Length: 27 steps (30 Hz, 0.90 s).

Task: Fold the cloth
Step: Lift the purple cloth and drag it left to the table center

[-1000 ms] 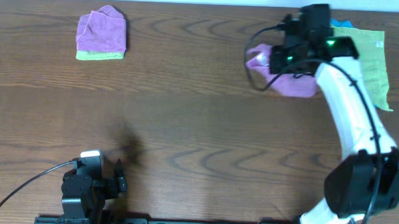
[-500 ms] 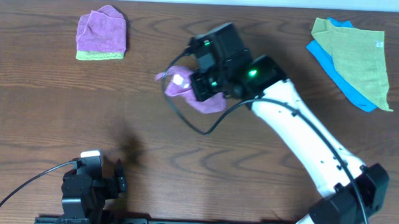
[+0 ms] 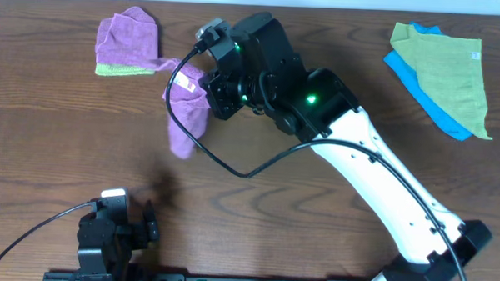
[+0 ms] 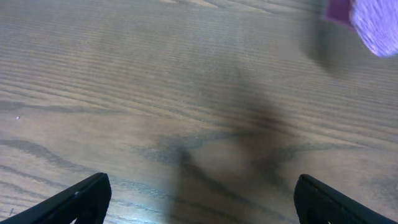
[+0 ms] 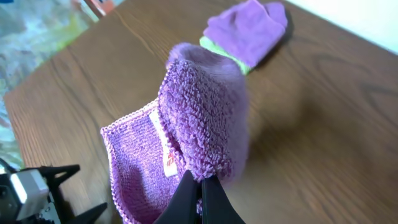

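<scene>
The lilac cloth (image 3: 184,113) hangs bunched from my right gripper (image 3: 214,93) above the table's left-centre. In the right wrist view the cloth (image 5: 199,130) droops from the shut fingers (image 5: 200,193), its white tag (image 5: 168,152) showing on the inner side. My left gripper (image 3: 118,228) rests at the front left, jaws wide apart over bare wood (image 4: 199,193), holding nothing. A corner of the cloth (image 4: 373,22) shows at the top right of the left wrist view.
A folded purple cloth on a green one (image 3: 127,44) lies at the back left, also in the right wrist view (image 5: 245,28). A yellow-green cloth (image 3: 444,68) over a bright blue one (image 3: 426,105) lies at the back right. A black cable (image 3: 224,160) loops under the right arm.
My right arm has swept from the back right to the left-centre, carrying the lilac cloth. The cloth now hangs higher. The left arm has not moved.
</scene>
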Each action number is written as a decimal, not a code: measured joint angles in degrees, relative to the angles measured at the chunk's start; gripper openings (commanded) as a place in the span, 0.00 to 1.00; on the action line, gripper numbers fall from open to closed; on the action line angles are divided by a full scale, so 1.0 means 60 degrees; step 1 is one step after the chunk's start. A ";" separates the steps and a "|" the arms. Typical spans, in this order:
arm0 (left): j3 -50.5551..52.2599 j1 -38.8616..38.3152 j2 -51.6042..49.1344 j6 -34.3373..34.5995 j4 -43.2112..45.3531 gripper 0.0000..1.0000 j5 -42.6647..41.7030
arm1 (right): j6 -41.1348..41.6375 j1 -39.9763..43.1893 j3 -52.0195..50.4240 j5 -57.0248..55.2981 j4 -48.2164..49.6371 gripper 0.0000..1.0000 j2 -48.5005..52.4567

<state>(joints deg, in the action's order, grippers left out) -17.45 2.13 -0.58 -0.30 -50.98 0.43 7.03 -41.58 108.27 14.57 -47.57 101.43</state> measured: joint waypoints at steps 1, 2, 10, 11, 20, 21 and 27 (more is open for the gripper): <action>0.0000 0.0000 0.0000 0.0000 0.0004 0.95 0.0000 | -0.0004 0.0040 0.0000 -0.0040 -0.0055 0.02 0.0124; 0.0000 0.0000 0.0000 0.0000 0.0000 0.95 0.0000 | -0.0004 0.0106 0.0000 -0.0149 -0.0131 0.01 0.0277; 0.0000 0.0000 0.0000 0.0000 0.0000 0.95 0.0000 | -0.0004 0.1679 -0.0335 -0.1628 -0.0918 0.01 0.1614; 0.0000 0.0000 0.0000 0.0000 0.0000 0.95 0.0000 | -0.0004 0.1993 -0.0357 -0.1694 -0.0962 0.02 0.1701; 0.0000 0.0000 0.0000 0.0000 0.0000 0.95 0.0000 | 0.0018 0.4874 -0.0379 -0.2903 -0.2193 0.99 0.1818; 0.0000 0.0000 0.0000 0.0000 0.0004 0.95 0.0000 | 0.0018 0.5100 -0.0379 -0.2951 -0.2361 0.99 0.1818; 0.0000 0.0000 0.0000 0.0004 0.0193 0.95 -0.0080 | -0.0135 0.5916 -0.0379 -0.2612 -0.2812 0.99 0.1818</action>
<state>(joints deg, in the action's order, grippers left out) -17.45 2.13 -0.58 -0.27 -49.82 -0.05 6.22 -6.09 106.00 -1.10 -64.45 112.33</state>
